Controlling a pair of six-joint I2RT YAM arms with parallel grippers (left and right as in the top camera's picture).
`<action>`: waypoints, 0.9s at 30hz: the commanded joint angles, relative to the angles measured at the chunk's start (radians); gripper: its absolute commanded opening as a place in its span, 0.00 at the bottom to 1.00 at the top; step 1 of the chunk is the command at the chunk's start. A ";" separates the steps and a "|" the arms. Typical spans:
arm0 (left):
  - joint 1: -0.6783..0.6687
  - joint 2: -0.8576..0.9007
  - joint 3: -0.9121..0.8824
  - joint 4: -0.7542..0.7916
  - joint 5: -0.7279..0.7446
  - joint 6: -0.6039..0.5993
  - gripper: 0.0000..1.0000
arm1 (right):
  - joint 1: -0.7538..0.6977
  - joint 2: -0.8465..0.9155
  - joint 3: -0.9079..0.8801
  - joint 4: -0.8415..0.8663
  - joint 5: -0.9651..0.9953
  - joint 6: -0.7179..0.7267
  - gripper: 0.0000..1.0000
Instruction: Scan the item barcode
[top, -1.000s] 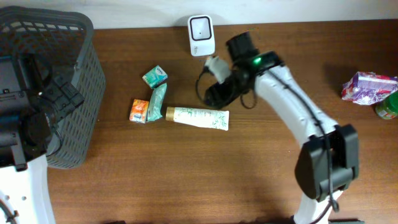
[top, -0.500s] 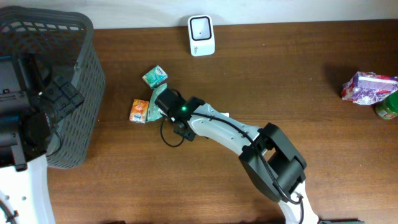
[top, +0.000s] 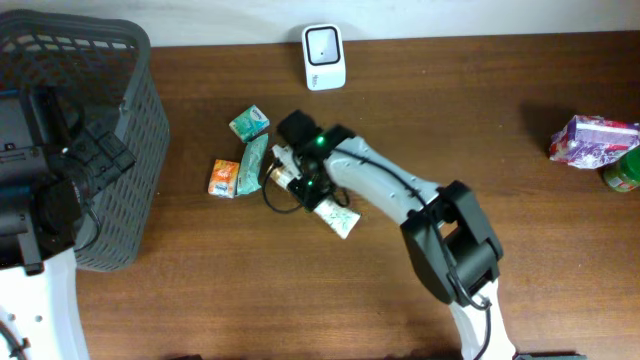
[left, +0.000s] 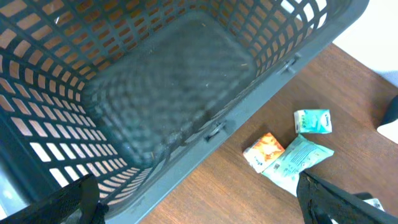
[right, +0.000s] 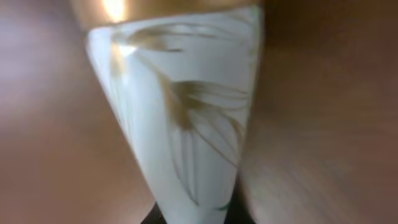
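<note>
A white tube (top: 336, 217) with a leaf print and a gold cap (top: 274, 176) lies slanted on the wooden table (top: 200, 290). My right gripper (top: 306, 184) is shut on it around its middle. In the right wrist view the tube (right: 180, 137) fills the frame, running down between the dark jaws at the bottom edge. The white scanner (top: 323, 56) stands at the table's back edge. My left gripper (left: 199, 208) hangs open above the basket's rim, holding nothing.
A dark mesh basket (top: 135, 130) stands at the left. Beside the tube lie a green packet (top: 250, 122), a teal sachet (top: 253, 163) and an orange packet (top: 224, 178). A pink-purple packet (top: 590, 140) and a green can (top: 622, 172) sit at the far right.
My right arm swung from beside the scanner down to the tube and shut on it. The tube has turned from level to slanted. The left arm has not moved.
</note>
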 joint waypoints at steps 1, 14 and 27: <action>0.006 -0.008 0.003 0.000 0.000 -0.009 0.99 | -0.115 0.030 0.024 -0.019 -0.618 0.023 0.04; 0.006 -0.008 0.003 0.000 0.000 -0.009 0.99 | -0.472 0.033 -0.275 -0.005 -0.481 0.128 0.23; 0.006 -0.008 0.003 0.000 0.000 -0.009 0.99 | -0.470 0.031 0.309 -0.619 -0.038 0.090 0.49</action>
